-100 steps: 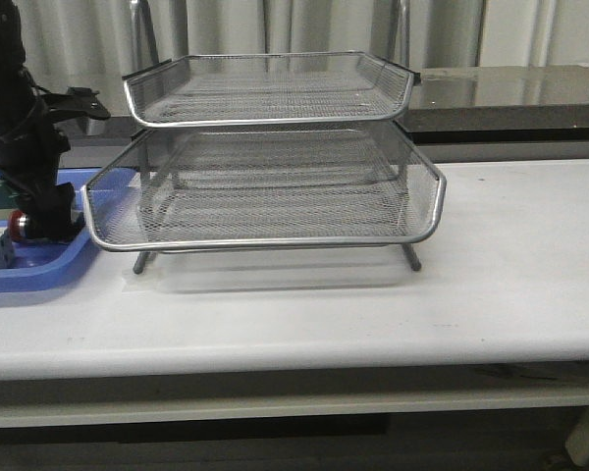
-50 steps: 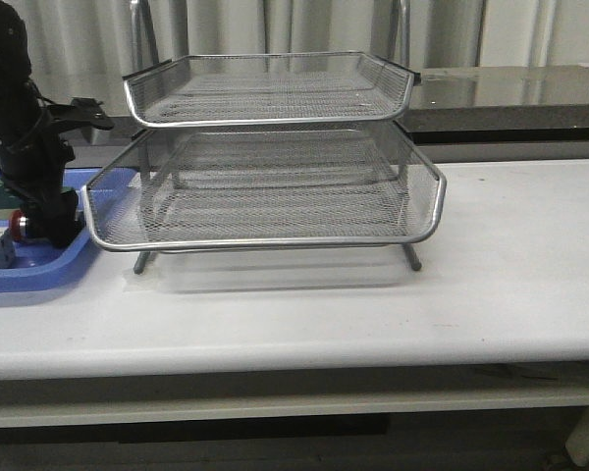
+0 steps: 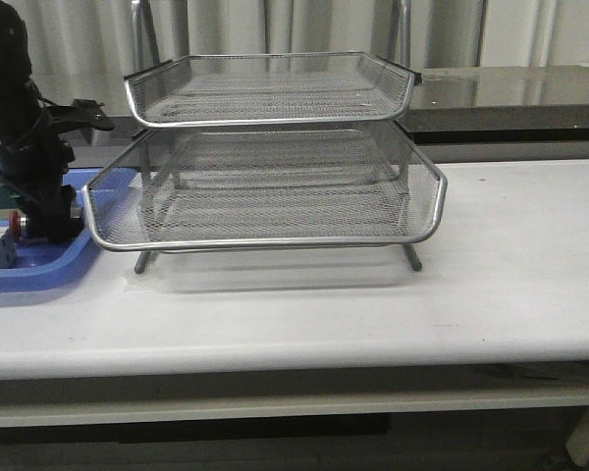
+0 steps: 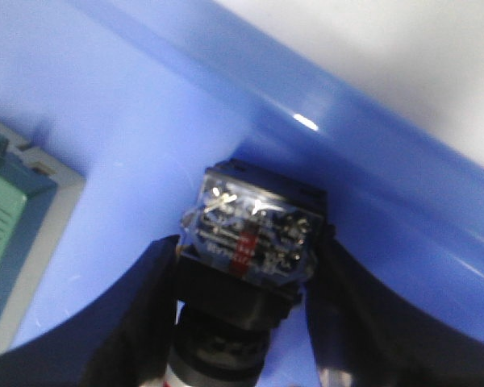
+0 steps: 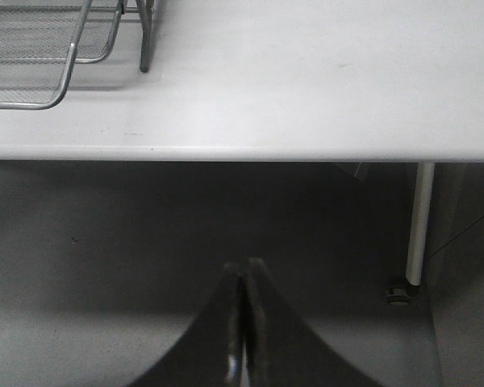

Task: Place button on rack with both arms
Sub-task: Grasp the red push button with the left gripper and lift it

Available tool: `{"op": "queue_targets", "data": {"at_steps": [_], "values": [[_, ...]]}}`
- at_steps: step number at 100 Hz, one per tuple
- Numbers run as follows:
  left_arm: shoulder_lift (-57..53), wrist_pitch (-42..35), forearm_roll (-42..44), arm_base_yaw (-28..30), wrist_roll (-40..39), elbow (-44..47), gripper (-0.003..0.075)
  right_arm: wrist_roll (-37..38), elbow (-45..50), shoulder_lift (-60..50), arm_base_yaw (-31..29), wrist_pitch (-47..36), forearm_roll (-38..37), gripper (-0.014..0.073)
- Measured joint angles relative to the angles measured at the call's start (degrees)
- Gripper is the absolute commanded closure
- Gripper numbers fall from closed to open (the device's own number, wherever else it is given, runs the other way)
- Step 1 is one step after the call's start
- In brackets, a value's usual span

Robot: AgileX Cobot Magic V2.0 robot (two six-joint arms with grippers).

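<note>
Button [image 4: 250, 242] sits between the left gripper [image 4: 246, 322] fingers, which appear to clamp its body, inside the blue tray [image 3: 39, 270] beside the rack [image 3: 265, 186]. Over the last second the left arm has lowered slightly onto the button; lift-off seems imminent. Right gripper [image 5: 242, 322] hangs pressed together, empty, above table [image 5: 306, 81] level.

The left arm [image 3: 25, 128] is matte black, with a thick cylindrical wrist and a side bracket. Both grippers, left [image 4: 242, 322] and right [image 5: 244, 322], have smooth black fingers tapering to points.
</note>
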Motion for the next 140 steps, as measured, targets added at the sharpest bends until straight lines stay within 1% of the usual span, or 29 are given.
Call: {"op": "queue_targets", "data": {"at_steps": [22,37,48,60,81,102,121,140], "values": [[-1.8,7.5,-0.4,1.3,0.0,-4.5,0.0641,0.0,0.0,0.0,0.0,0.0,0.0,0.0664],[-5.1,13.6,-3.8,3.4,-0.1,-9.3,0.0647,0.0,0.0,0.0,0.0,0.0,0.0,0.0664],[-8.5,14.5,-6.1,4.3,-0.4,-10.3,0.0650,0.0,0.0,0.0,0.0,0.0,0.0,0.0664],[-12.3,15.5,-6.7,4.7,-0.9,-10.3,0.0650,0.0,0.0,0.0,0.0,0.0,0.0,0.0664],[-19.7,15.7,-9.4,3.9,-1.7,-10.3,0.0650,0.0,0.0,0.0,0.0,0.0,0.0,0.0664],[-26.5,16.0,-9.9,-1.4,-2.0,-9.2,0.0650,0.0,0.0,0.0,0.0,0.0,0.0,0.0664],[-31.2,16.4,-10.4,-8.8,-2.1,-4.8,0.0650,0.0,0.0,0.0,0.0,0.0,0.0,0.0664],[-32.3,16.5,-10.5,-16.0,-2.3,0.0,0.0650,0.0,0.0,0.0,0.0,0.0,0.0,0.0664]]}}
